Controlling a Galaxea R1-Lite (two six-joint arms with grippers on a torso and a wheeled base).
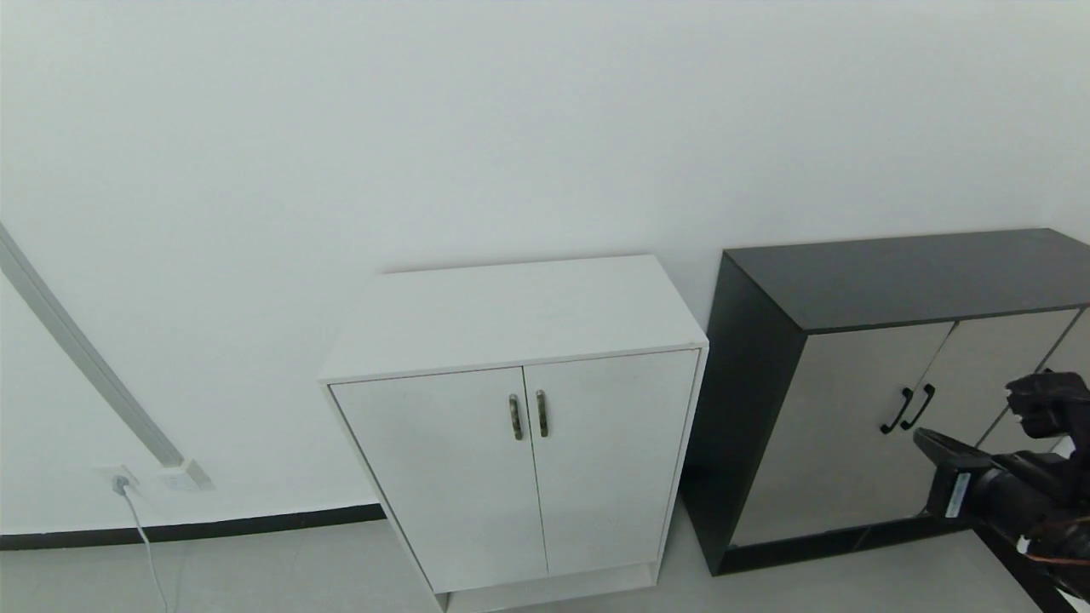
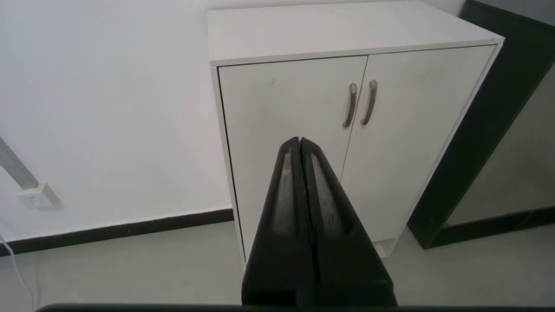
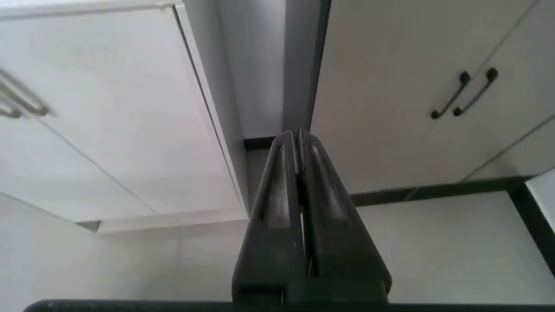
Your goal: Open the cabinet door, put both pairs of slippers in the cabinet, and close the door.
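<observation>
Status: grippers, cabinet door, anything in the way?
Left gripper shut, empty. Right gripper shut, empty. White cabinet doors closed. Black cabinet beside it, apart.

The pale grey tiled floor [image 1: 298, 570] carries a white two-door cabinet with metal handles [image 1: 443, 477], doors shut. Just beside it at 3 o'clock stands a black cabinet with glossy grey doors [image 1: 749, 426].

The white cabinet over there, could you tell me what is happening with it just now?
Nothing is being handled yet. The white cabinet has both doors shut, and its two handles are untouched. The left tool is shut and empty, facing the cabinet's front. The right tool is also shut and empty, pointing at the gap between it and the black cabinet.
</observation>
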